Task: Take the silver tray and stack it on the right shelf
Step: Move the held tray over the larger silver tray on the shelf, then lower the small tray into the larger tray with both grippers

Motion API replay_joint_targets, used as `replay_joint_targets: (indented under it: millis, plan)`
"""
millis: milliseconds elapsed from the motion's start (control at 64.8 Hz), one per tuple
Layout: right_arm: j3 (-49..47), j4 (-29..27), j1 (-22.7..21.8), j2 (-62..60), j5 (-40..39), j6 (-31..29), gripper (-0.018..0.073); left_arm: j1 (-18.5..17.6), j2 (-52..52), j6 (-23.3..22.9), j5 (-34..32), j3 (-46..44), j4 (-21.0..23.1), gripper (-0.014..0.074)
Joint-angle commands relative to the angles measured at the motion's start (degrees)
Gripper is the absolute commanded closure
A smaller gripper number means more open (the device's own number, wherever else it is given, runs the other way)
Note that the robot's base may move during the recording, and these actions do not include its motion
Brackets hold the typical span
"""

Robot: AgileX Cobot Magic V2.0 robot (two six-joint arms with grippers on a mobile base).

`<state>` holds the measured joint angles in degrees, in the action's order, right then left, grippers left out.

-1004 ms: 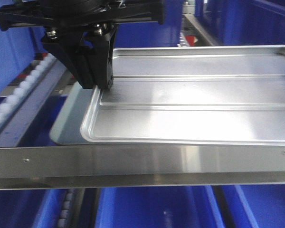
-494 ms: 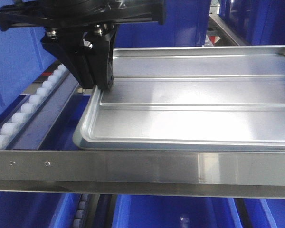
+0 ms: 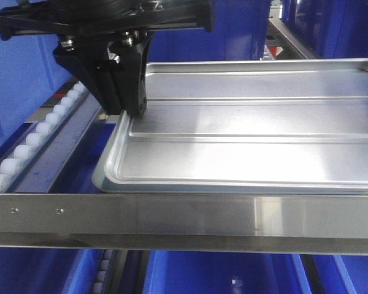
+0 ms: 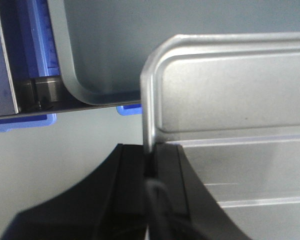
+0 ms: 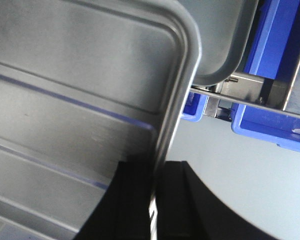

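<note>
We see the tray [image 3: 251,128] lying over a larger tray [image 3: 100,179], behind the shelf bar [image 3: 184,214]. At its nine o'clock run rollers [image 3: 37,138]; the left gripper [image 3: 127,107] sits at ten o'clock.

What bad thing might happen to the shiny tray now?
The left gripper and right gripper each pinch only the thin rim of the silver tray, so it might slip or tip. The grey tray underneath pokes out past its corner, so the silver one may land crooked instead of stacking neatly. Its near edge is close to the steel front bar and might bump it.
</note>
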<state>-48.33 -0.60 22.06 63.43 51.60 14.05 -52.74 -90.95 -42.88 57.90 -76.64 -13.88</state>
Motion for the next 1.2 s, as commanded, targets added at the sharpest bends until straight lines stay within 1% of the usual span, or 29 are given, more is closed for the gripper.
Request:
replay_joint_targets:
  millis: [0, 401, 494, 587, 726, 803, 1004, 1081, 1189]
  plan:
    - [-1.49, 2.21, -0.21, -1.19, -0.46, -2.29, 0.0502, -0.23, 2.48, 0.99, 0.23, -1.45, -2.71, 0.0689]
    - [-1.55, 2.21, -0.21, -1.19, -0.63, -2.29, 0.0502, -0.23, 2.48, 0.99, 1.40, -1.81, -2.24, 0.0689]
    - [-3.19, 2.21, -0.21, -0.85, -0.08, -2.29, 0.0502, -0.12, 2.48, 1.10, 1.01, -2.39, -3.87, 0.0689]
    - [-7.36, 2.21, -0.21, 0.22, 1.38, -2.29, 0.0502, 0.48, 2.48, 1.10, 1.01, -4.03, -6.12, 0.0689]
    - [-15.69, 2.21, -0.21, 4.38, 3.17, -2.29, 0.0502, 3.52, 1.94, 1.10, -0.43, -7.42, -6.55, 0.0689]
    - [-19.63, 2.46, -0.21, 7.48, 3.81, -2.34, 0.0502, 5.94, 1.44, 1.10, -3.33, -7.97, -6.55, 0.0689]
    - [-26.69, 6.87, -0.28, 17.80, 3.20, -2.28, 0.0502, 11.90, -1.79, 1.10, -11.44, -7.97, -6.55, 0.0689]
    - [-27.93, 7.47, -0.86, 21.34, 2.42, -2.28, 0.0502, 13.38, -3.91, 1.10, -13.98, -7.97, -6.11, 0.0689]
    - [-28.14, 7.54, -2.45, 25.77, 1.38, -2.28, 0.0502, 13.82, -6.81, 1.22, -15.59, -7.97, -5.52, 0.0689]
